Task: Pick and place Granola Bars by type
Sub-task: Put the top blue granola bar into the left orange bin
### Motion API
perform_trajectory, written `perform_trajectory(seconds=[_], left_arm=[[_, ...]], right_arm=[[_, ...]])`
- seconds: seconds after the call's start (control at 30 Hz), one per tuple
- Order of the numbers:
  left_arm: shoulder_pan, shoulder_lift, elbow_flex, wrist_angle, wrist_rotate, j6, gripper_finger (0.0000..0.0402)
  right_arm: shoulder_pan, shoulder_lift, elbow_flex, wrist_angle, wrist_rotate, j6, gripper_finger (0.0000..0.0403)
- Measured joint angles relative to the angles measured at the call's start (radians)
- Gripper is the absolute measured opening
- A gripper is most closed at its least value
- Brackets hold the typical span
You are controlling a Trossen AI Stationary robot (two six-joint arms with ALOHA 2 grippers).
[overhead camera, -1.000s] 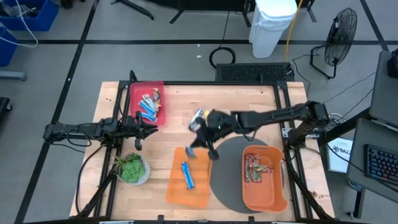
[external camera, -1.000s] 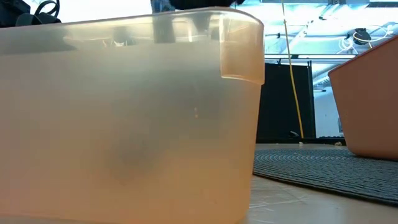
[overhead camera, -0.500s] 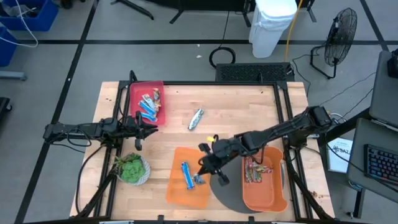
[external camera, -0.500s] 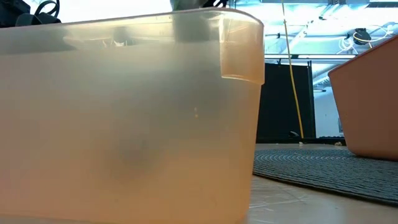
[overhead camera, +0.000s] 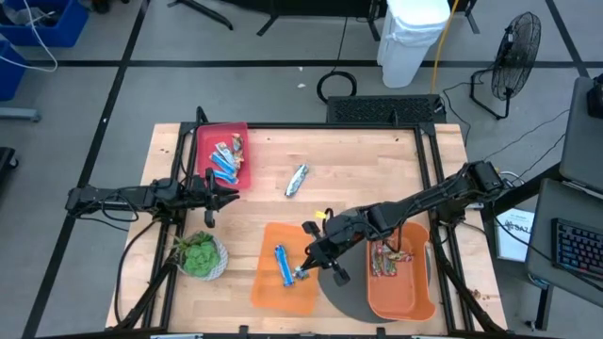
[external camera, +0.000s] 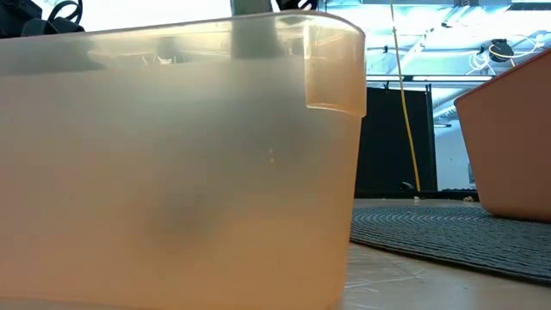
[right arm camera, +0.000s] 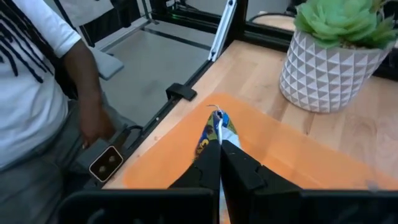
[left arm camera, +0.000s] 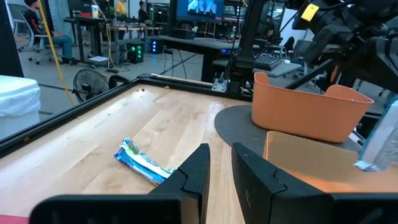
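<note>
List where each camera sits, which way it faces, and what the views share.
High view: overhead, looking straight down; both arms, right gripper over the orange tray.
Low view: table height, facing the tray's translucent wall; dark parts of the arm and gripper visible above its rim.
Left wrist view: past the left gripper across the table to the silver-blue bar.
Right wrist view: right gripper pinching a blue bar, plant beyond.
Shared: the tray.

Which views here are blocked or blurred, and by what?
Low view: the translucent orange bin fills most of the frame, close and hazy. Right wrist view: the right gripper and the blue bar it pinches are sharp. High view: evenly lit, unobstructed.
</note>
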Motion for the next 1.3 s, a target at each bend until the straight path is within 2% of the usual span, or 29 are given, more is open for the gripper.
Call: perform_trajectory(seconds=[0.33, 0.43, 0.87, 1.1, 1.3], left_arm=[[0.000, 0.000, 0.000, 0.000, 0.000, 0.000, 0.0072], [0.000, 0.000, 0.000, 0.000, 0.000, 0.000, 0.0072], [0.000, 0.000, 0.000, 0.000, 0.000, 0.000, 0.0072], [0.000, 0.000, 0.000, 0.000, 0.000, 0.000, 0.0072], [0.000, 0.000, 0.000, 0.000, 0.000, 0.000, 0.0072]], right_arm=[[-0.003, 0.007, -0.001, 0.070, 0.000, -0.083, 0.0000], [-0.008, 0.007, -0.031, 0.143, 0.000, -0.094, 0.0000], [-0.097, 0.008, -0.181, 0.456, 0.000, -0.014, 0.0000], [-0.121, 0.008, -0.191, 0.510, 0.003, -0.013, 0.0000], [-0.134, 0.008, -0.184, 0.564, 0.076, -0.013, 0.0000]])
